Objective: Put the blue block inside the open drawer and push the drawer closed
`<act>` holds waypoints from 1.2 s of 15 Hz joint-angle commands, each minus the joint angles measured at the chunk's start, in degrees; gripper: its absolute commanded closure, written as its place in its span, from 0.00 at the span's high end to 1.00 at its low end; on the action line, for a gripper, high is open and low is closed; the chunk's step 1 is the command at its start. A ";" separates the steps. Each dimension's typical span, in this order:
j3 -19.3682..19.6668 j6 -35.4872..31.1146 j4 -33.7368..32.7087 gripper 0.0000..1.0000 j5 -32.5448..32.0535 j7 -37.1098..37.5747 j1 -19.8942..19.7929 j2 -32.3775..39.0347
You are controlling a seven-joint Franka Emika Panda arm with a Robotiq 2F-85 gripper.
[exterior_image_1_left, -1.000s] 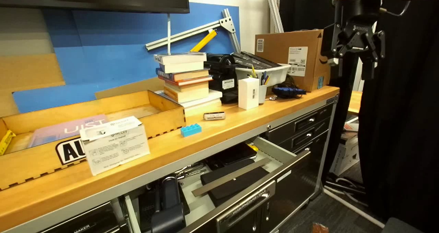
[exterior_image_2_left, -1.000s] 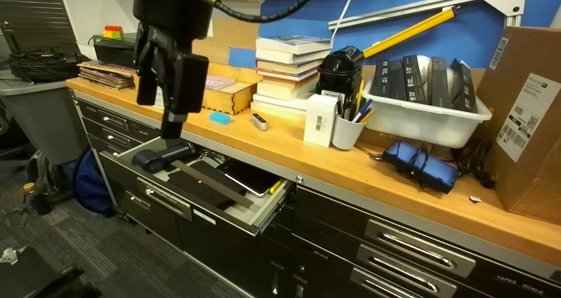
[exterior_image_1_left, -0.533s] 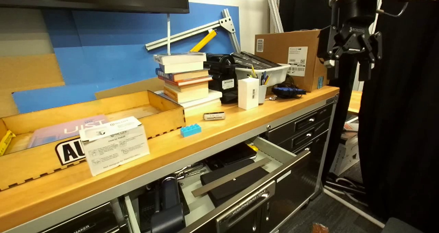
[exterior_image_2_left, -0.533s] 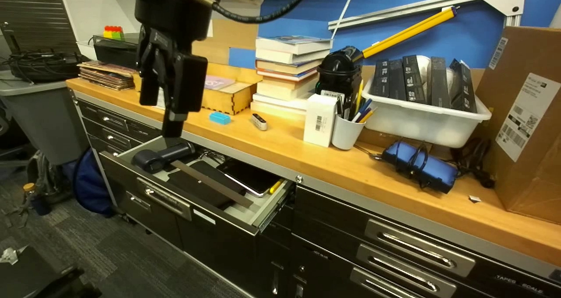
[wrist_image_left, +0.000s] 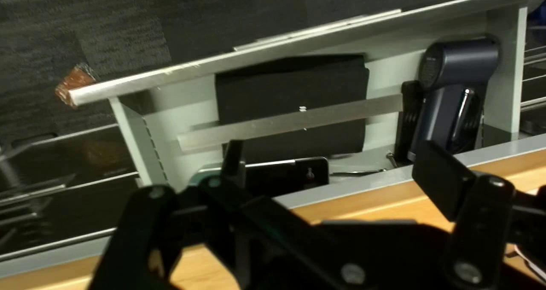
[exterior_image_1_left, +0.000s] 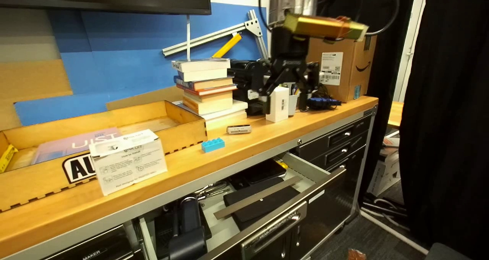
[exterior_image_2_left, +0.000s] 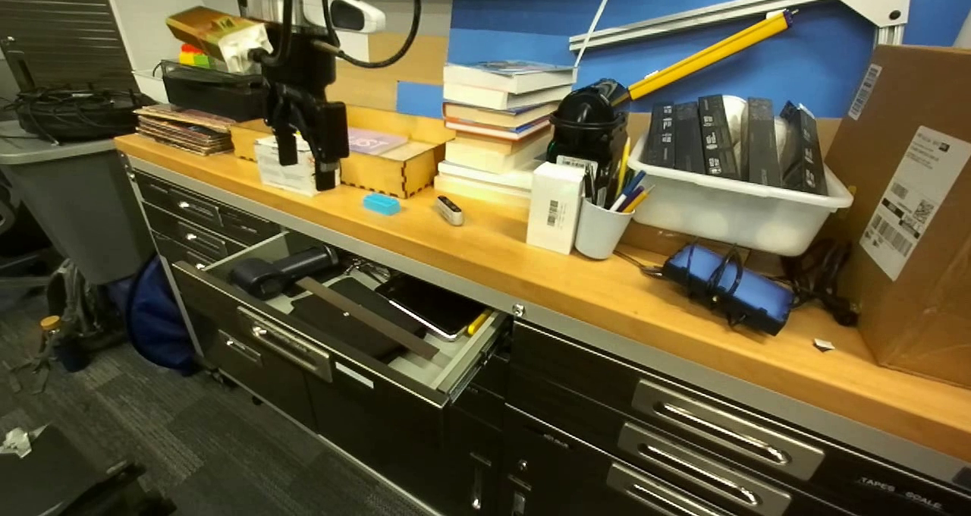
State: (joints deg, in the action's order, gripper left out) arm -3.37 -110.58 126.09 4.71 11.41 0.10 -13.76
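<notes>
The blue block (exterior_image_1_left: 213, 145) lies on the wooden worktop near its front edge, just beside the wooden tray's corner. It also shows in an exterior view (exterior_image_2_left: 381, 204) and is out of the wrist view. The drawer (exterior_image_1_left: 311, 170) below the worktop is pulled open; its black front panel (exterior_image_2_left: 208, 296) and its front rim in the wrist view (wrist_image_left: 179, 73) are visible. My gripper (exterior_image_1_left: 284, 104) points down and hangs above the worktop's front edge, higher than the block and apart from it. In an exterior view the gripper (exterior_image_2_left: 306, 165) and in the wrist view its fingers (wrist_image_left: 332, 158) are spread, with nothing held.
A white carton (exterior_image_1_left: 128, 164) stands before the wooden tray (exterior_image_1_left: 187, 132). A small silver device (exterior_image_1_left: 238, 129), a book stack (exterior_image_1_left: 208, 86) and a white box (exterior_image_2_left: 552, 209) stand near the block. The drawer holds a black case (wrist_image_left: 294, 89), a metal strip (wrist_image_left: 264, 128) and a dark tool (wrist_image_left: 460, 64).
My gripper has swung left and down in an exterior view, from beside the cardboard box to before the white box. It is farther from the camera in an exterior view. Block and drawer are unmoved.
</notes>
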 commanded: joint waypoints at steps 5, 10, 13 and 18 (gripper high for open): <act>-4.57 -12.11 -12.86 1.00 -4.38 6.50 5.57 22.44; -2.15 -21.44 -18.68 1.00 -11.83 12.68 8.75 30.47; -0.15 -27.05 -20.71 1.00 -14.83 16.16 10.47 33.20; 3.24 -29.97 -23.07 1.00 -18.34 19.54 12.77 36.10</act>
State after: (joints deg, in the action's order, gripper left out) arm -2.36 -139.32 105.97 -11.39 28.27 11.00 20.14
